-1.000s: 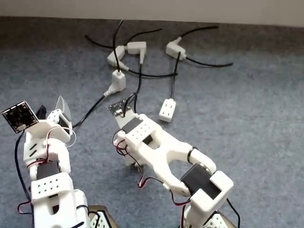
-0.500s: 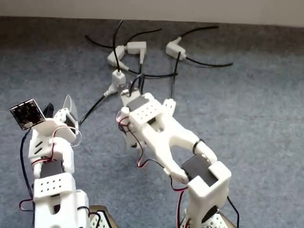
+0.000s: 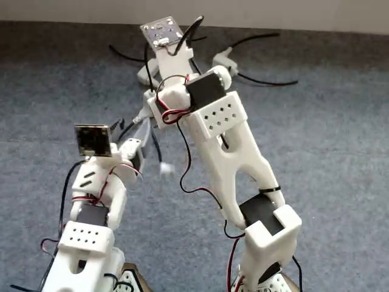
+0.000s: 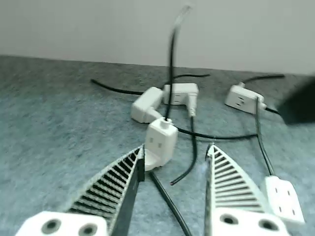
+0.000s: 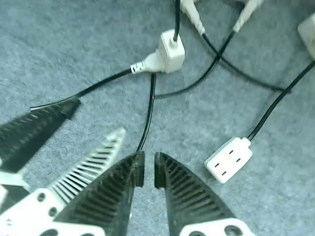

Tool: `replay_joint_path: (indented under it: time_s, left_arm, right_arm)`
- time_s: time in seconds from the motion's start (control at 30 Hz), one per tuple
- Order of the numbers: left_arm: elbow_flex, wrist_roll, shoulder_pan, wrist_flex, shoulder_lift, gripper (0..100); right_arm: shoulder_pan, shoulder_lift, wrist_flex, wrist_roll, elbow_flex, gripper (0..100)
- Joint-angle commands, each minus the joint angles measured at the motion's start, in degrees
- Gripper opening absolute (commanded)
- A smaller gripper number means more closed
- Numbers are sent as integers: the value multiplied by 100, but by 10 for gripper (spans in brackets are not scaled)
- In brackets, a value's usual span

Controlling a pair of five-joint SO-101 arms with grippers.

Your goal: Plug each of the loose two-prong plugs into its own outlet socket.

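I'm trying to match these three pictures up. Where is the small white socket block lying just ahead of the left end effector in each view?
High view: white socket block in the upper middle, partly behind the right arm.
Left wrist view: just past the open fingertips.
Right wrist view: out on the carpet, beyond both end effectors.
Shared landmark: the left end effector, close to it in every view.

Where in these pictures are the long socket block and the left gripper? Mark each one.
socket block (image 5: 228,160), right wrist view, on its slotted face.
left gripper (image 4: 175,149), left wrist view, midway between its open fingers.
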Motion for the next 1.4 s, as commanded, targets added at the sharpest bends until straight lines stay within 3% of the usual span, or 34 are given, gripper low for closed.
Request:
replay_joint_path:
  time_s: [0.0,0.1,0.2,0.4,0.57,0.83,0.93,1.13,1.37]
  left_arm:
    - [-233,-589,963,-141,-40,207]
    - [-374,-677,1437,-141,-40,207]
    - [-418,-677,1367,-141,-40,207]
    - [-391,-651,-136,-176,-40,207]
    - [-251,-642,-1191,-747,-31,207]
    - [101,-642,-1727,-1371,-22,207]
    - [66,-589,-1833,-1380,-4,207]
    - [22,826,-2475,-1380,4,207]
    - [-22,941,-2484,-1371,13,207]
  right_arm:
    - [-57,-48,242,554,-875,34]
    - [-40,-22,268,589,-1112,33]
    - [136,-13,365,571,-989,33]
    - [602,-22,514,563,259,38]
    - [259,-48,523,360,971,39]
    - [-435,-48,505,-255,2193,139]
    - [-585,-57,286,-677,2607,138]
    - [-892,-66,-743,-756,3873,138]
    - [-1086,-66,-1886,-765,4989,138]
